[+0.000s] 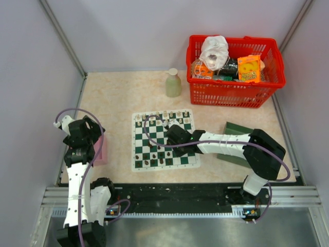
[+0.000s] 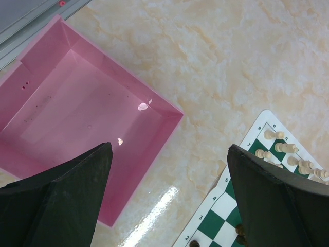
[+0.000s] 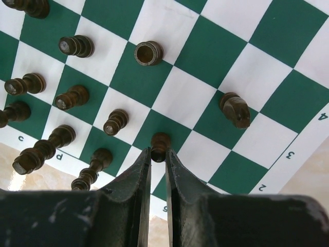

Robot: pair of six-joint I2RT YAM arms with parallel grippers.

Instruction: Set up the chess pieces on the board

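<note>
Field note, both units alike: left arm and right arm have white link shells between chunky black joint housings, a lilac cable strung along each, and matte black wedge-shaped fingers tapering to narrow, lightly scuffed tips.

Mid-table, the board with pieces on it — bottle behind, basket behind-right, box left, tray right.
</note>
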